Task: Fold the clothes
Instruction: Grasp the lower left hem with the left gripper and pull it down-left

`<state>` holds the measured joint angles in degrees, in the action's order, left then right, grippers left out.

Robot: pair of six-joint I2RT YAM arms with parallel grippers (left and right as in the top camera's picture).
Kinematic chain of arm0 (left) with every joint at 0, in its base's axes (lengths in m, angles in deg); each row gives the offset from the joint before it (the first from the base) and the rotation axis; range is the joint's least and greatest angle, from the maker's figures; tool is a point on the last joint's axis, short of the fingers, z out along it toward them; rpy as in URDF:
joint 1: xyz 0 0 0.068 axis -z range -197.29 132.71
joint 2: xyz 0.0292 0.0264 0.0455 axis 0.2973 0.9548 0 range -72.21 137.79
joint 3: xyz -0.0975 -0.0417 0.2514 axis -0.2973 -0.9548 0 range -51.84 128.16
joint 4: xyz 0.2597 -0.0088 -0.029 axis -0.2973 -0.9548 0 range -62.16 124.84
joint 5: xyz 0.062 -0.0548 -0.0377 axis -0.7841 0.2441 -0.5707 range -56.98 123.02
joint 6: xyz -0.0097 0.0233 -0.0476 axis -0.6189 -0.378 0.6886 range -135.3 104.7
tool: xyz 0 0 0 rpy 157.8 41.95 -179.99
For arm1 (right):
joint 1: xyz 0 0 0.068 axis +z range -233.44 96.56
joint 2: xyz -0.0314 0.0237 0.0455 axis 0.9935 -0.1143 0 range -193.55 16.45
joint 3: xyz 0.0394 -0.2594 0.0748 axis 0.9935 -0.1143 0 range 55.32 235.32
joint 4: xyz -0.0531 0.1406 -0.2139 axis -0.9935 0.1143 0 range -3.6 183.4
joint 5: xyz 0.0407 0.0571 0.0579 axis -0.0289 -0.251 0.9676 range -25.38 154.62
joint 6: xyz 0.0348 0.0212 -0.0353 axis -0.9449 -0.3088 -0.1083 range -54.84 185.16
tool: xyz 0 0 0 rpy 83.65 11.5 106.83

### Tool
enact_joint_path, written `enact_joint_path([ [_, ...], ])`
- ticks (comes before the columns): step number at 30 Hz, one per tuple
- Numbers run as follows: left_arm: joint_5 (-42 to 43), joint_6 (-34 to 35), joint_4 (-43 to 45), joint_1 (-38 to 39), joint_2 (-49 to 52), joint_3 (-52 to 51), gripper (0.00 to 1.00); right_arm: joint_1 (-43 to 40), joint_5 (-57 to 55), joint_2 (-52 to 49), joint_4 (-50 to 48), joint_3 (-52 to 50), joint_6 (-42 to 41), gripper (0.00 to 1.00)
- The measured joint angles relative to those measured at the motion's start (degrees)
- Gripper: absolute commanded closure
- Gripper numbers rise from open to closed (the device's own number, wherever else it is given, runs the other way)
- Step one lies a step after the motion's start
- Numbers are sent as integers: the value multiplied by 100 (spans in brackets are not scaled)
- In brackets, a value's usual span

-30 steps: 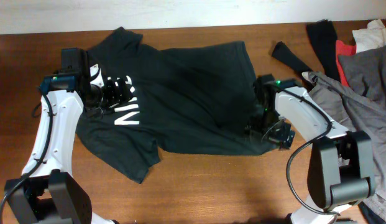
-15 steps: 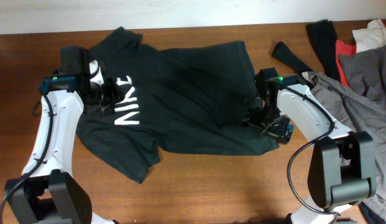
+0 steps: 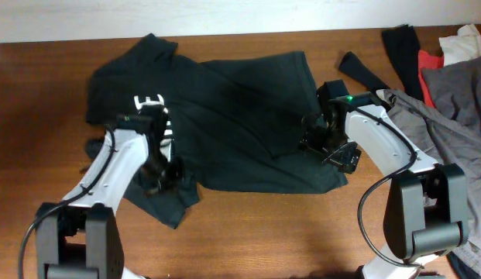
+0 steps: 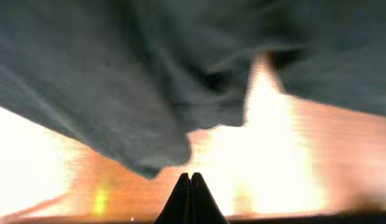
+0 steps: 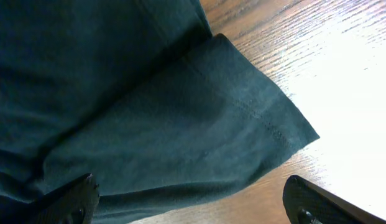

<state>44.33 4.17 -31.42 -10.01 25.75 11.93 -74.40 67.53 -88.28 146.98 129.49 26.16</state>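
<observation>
Overhead, A: where's the large dark blackish-green fabric garment (image 3: 240, 116)?
B: Crumpled across the brown wooden desk (image 3: 286, 232).
A: Jaws?
B: Left gripper (image 4: 189, 198) jaws together; right gripper (image 5: 188, 202) jaws apart above the hem corner.

We see a brown wooden tabletop (image 3: 248, 232) from above. A large dark blackish-green garment (image 3: 248, 116) lies rumpled across its middle, with white lettering (image 3: 151, 101) partly showing towards its left side. Bare wood shows along the near edge and at the far left. Near the garment's far right corner lies a narrow black cloth strip (image 3: 364, 70). Further right, a pile reaches the tabletop's right edge: another black piece (image 3: 399, 46), a red scrap (image 3: 430, 66), a white cloth (image 3: 466, 43) and a light grey garment (image 3: 457, 101), overlapping one another.
</observation>
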Motion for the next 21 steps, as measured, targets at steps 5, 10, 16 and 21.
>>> enact_joint_path([
  [5, -42, 297, 629, -330, 4, -752, 99, 0, 2, 0, 0, 0, -2, 1],
  [10, -70, 514, 1388, -660, 4, -1062, 99, 0, 2, 0, 0, 0, -2, 1],
  [16, -227, 643, 1617, -852, 4, -1113, 99, 0, 2, 0, 0, 0, -2, 1],
  [21, -435, 822, 1648, -1078, -26, -1283, 99, 0, 2, 0, 0, 0, -2, 1],
])
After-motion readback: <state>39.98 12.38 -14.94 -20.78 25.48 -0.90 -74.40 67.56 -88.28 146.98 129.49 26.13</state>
